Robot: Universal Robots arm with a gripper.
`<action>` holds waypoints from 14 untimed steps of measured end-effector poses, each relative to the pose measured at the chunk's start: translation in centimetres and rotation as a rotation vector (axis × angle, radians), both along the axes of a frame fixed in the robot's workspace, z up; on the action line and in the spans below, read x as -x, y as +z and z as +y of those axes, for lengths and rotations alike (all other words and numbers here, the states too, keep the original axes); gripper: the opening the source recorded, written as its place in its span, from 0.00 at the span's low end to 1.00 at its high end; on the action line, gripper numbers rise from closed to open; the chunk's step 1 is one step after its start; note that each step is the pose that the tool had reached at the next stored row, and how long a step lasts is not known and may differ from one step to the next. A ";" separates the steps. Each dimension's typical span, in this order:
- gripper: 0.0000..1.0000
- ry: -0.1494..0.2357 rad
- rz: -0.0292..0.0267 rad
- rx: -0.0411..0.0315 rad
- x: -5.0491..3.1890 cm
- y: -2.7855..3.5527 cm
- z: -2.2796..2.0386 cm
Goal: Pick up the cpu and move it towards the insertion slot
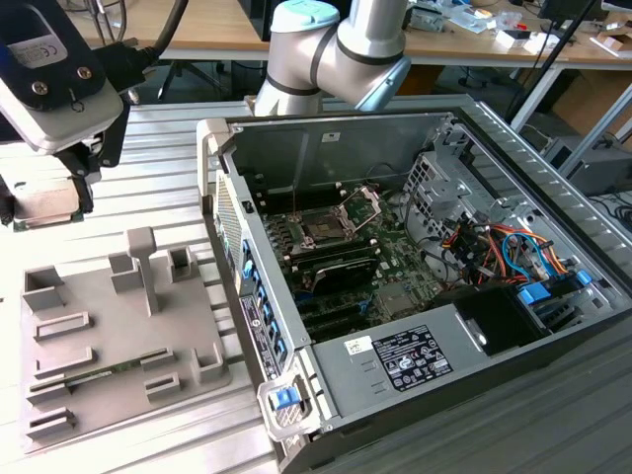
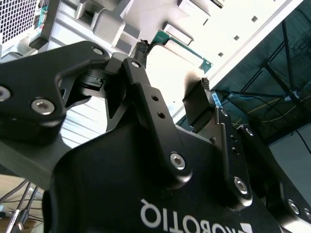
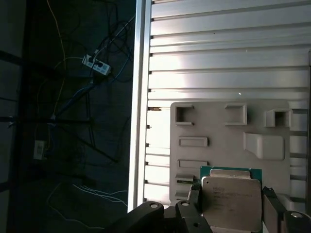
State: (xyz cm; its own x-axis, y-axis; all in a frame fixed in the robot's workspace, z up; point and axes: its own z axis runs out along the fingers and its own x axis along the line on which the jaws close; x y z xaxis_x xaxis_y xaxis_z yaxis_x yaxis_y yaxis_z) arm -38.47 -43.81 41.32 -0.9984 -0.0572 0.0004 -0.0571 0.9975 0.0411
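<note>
The cpu (image 1: 43, 203) is a small flat square chip with a pale metal top and a green edge. It hangs in the air at the exterior view's far left, above the slatted table beside the grey tray (image 1: 118, 336). My gripper (image 1: 49, 193) is shut on it, one finger on each side. In the first wrist view the cpu (image 3: 230, 201) sits between the dark fingers (image 3: 270, 204), with the tray (image 3: 218, 128) below. The second wrist view shows the cpu (image 2: 170, 65) from behind my gripper (image 2: 172, 73). The insertion slot (image 1: 326, 229) lies in the green board inside the open computer case, well off to the exterior view's right.
The open computer case (image 1: 415, 296) fills the exterior view's right, and its near wall (image 1: 242, 267) stands between tray and board. Cables (image 1: 504, 247) and a drive cage (image 1: 434, 188) sit right of the slot. The tray carries an upright post (image 1: 143, 262). The table edge (image 3: 138, 107) drops to a dark floor.
</note>
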 end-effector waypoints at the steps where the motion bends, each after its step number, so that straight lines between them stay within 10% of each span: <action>1: 0.55 0.000 0.0000 0.0000 -0.12 0.00 0.00; 14: 0.55 0.000 0.0000 0.0000 -1.59 0.00 0.00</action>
State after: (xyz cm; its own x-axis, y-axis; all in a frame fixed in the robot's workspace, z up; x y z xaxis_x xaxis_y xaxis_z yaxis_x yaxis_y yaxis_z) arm -36.88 -43.81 41.32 -0.9984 -0.0572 0.0004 -0.0571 0.9975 0.0411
